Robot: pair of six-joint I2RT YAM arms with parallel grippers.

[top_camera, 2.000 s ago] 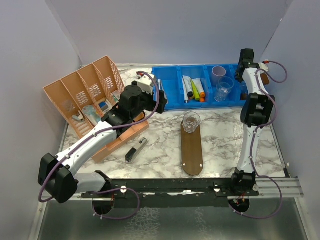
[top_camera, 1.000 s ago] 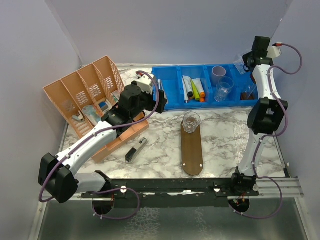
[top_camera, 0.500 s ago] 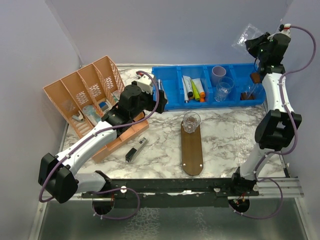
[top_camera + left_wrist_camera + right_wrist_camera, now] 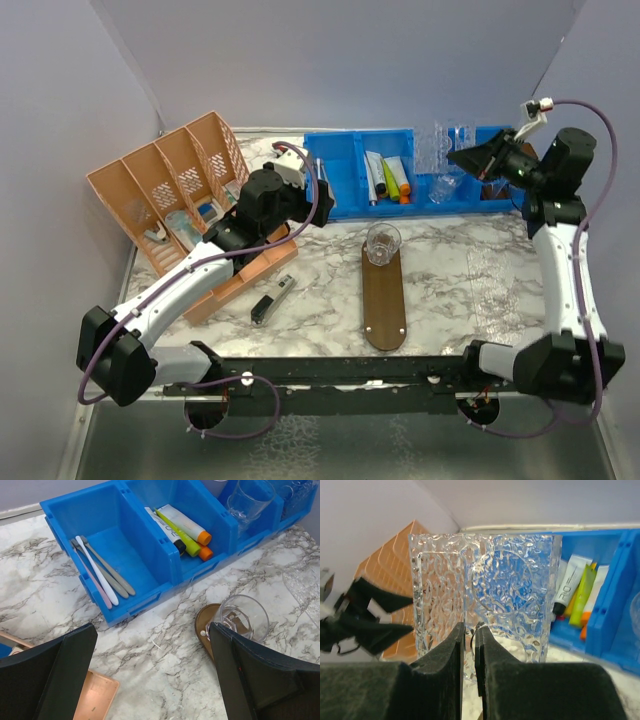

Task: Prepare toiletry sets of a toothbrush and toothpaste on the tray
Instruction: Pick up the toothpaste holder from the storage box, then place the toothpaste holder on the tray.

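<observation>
Above the bin (image 4: 345, 175), a clear bumpy plastic piece (image 4: 482, 595) is pinched between the right fingers (image 4: 440, 680). The left fingers (image 4: 50, 680) are spread wide, and a tumbler (image 4: 382, 243) is stood at the far end of the tray (image 4: 385, 310).

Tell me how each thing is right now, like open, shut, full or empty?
left hand: open, holding nothing
right hand: shut on the clear bumpy plastic piece
tumbler: upright on the tray, empty
toothbrushes: lying flat in the blue bin
tubes: lying in the next compartment, caps on
</observation>
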